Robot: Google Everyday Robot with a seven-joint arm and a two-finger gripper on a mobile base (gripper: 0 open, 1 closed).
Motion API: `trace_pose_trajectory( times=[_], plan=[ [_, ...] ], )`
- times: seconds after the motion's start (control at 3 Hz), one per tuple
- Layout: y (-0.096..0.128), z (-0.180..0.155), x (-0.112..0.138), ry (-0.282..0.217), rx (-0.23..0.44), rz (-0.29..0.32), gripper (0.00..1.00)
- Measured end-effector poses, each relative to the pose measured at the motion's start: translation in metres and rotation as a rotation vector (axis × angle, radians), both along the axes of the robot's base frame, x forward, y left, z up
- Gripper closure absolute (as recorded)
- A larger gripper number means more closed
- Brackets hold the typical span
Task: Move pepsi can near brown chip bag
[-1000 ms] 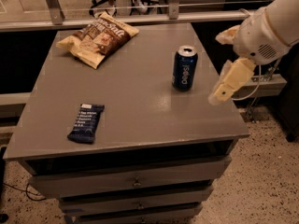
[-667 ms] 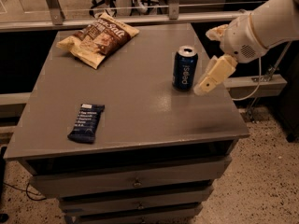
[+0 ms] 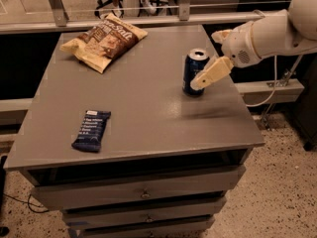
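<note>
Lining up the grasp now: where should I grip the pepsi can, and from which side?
Grip the pepsi can around the middle of its wall, from the camera's right, where the open pincer hangs close beside it. It stands upright and alone, so a level grasp should fit its round sides.

one desk [image 3: 148, 108] is carrying three items: one pepsi can [image 3: 193, 76], one brown chip bag [image 3: 104, 41] and one dark blue snack bar wrapper [image 3: 92, 130]. three drawers [image 3: 143, 192] are sitting stacked under the desk top, and all of them are showing one small knob each. one gripper [image 3: 204, 59] is hovering at the can, at the desk's right side, spreading its two fingers [image 3: 212, 72] apart.
</note>
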State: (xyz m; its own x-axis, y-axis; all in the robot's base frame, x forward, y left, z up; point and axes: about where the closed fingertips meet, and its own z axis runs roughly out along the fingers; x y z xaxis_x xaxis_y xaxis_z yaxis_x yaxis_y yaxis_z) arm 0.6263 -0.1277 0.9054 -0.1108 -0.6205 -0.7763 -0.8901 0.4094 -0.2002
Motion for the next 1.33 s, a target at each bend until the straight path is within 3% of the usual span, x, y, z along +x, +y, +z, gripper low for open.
trace_pose_trajectory(
  times=[0.67, 1.0, 1.33],
  plan=[
    [0.017, -0.017, 0.026, 0.123, 0.205, -0.031, 0.41],
    [0.031, 0.004, 0.033, 0.105, 0.258, 0.001, 0.62],
    [0.035, 0.048, 0.042, -0.002, 0.295, 0.048, 0.87]
  ],
)
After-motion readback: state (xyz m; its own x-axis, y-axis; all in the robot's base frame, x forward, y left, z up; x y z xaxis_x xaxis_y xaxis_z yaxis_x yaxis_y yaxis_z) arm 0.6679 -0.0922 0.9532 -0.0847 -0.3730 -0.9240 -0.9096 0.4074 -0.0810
